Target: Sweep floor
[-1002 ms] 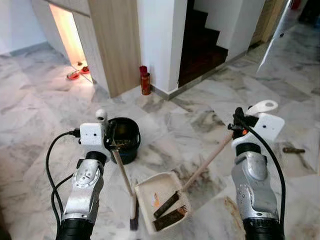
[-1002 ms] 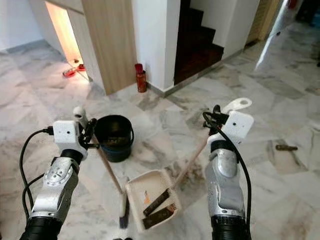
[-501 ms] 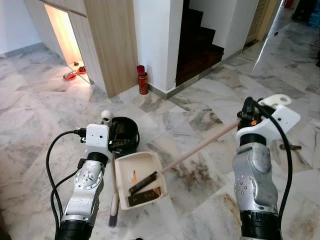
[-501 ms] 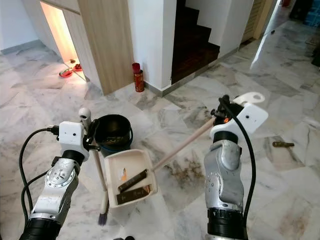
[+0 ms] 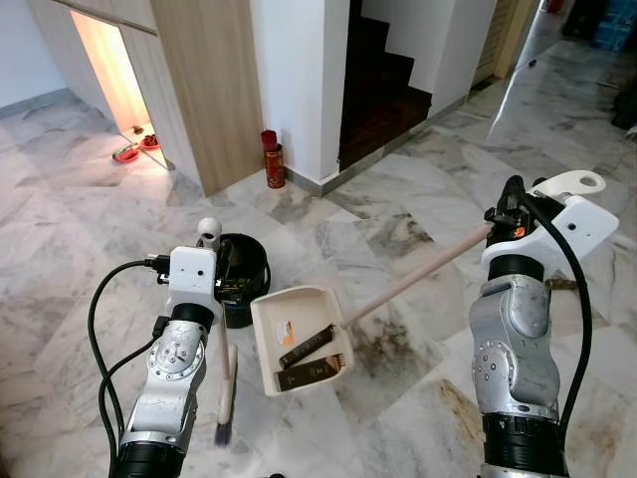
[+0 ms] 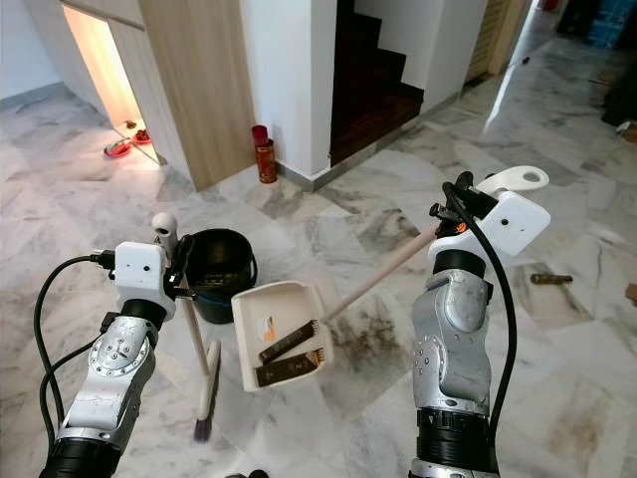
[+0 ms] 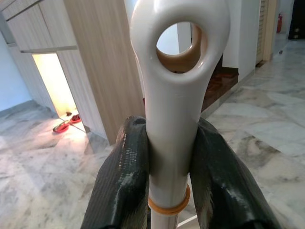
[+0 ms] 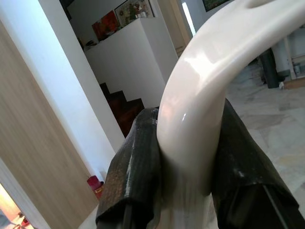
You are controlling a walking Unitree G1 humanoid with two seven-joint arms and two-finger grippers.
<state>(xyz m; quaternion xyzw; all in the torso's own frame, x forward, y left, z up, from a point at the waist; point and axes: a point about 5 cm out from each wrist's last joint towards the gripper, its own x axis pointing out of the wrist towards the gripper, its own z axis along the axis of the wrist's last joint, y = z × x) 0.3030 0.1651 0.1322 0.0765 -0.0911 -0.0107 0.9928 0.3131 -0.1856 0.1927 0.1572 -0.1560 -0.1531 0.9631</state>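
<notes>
My left gripper (image 5: 222,267) is shut on the white top of a broom handle (image 7: 174,95), one black finger (image 7: 125,176) on each side. The broom hangs down to its brush (image 5: 225,430) near the floor. My right gripper (image 5: 510,207) is shut on the white curved grip (image 8: 209,81) of a long wooden dustpan handle (image 5: 418,274). The cream dustpan (image 5: 281,317) holds two dark strips of debris (image 5: 307,360). It sits just right of a black bucket (image 5: 247,284).
A red canister (image 5: 269,165) stands at the white wall corner, with dark stairs (image 5: 383,80) to its right and a wood-panelled cabinet (image 5: 199,80) to its left. Red slippers (image 5: 126,151) lie far left. A small brown object (image 6: 549,279) lies on the marble at right.
The dustpan, with debris in it, has moved forward, farther from me, staying beside the bucket. The right arm has risen. The broom has drawn back to my left.
</notes>
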